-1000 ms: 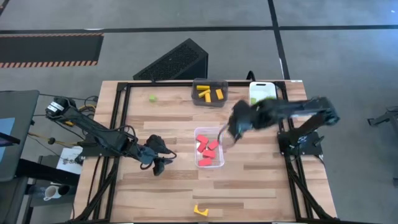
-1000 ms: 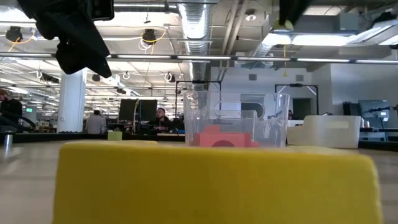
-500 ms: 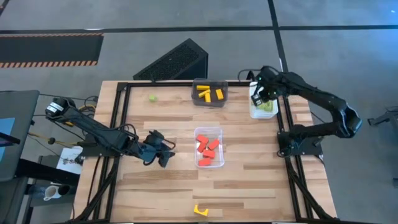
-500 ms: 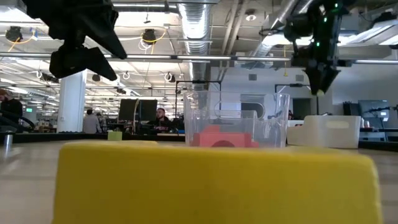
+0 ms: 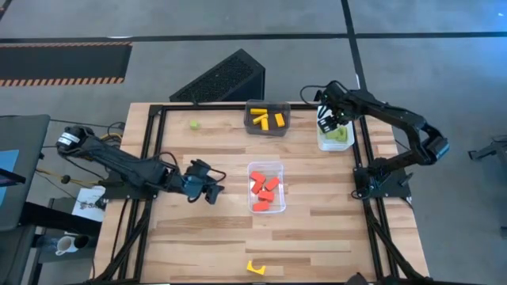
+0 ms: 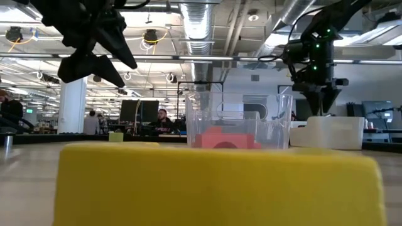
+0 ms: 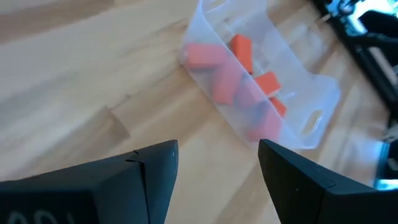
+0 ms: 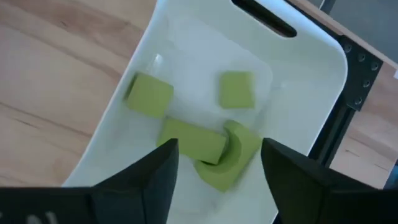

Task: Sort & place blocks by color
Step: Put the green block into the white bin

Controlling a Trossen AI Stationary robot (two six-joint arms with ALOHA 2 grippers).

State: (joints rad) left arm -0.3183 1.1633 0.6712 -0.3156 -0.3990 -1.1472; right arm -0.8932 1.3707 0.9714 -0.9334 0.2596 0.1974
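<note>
My right gripper (image 8: 219, 155) hangs open over the white bin (image 8: 311, 74) at the table's far right and holds nothing. Several light green blocks (image 8: 193, 142) lie in that bin. In the high view this gripper (image 5: 326, 120) stands at the bin's (image 5: 336, 141) far end. My left gripper (image 7: 217, 155) is open and empty, in the air just left of the clear bin (image 7: 311, 118) of red blocks (image 7: 217, 68). A dark bin (image 5: 268, 127) holds yellow blocks (image 5: 266, 119). A green block (image 5: 194, 124) and a yellow block (image 5: 256, 267) lie loose on the table.
The clear bin (image 5: 267, 207) stands mid-table, with the dark bin at the far edge behind it. Black frame rails (image 5: 150, 158) run along the table's left, right and far sides. A dark slanted panel (image 5: 218, 77) sits beyond the far edge. Bare wood lies near-left and near-right.
My right gripper has swung from beside the clear bin at mid-table toward the far right edge, and now hangs over the white bin, a little lower than half a second ago. My left gripper has drifted slightly toward the far edge.
</note>
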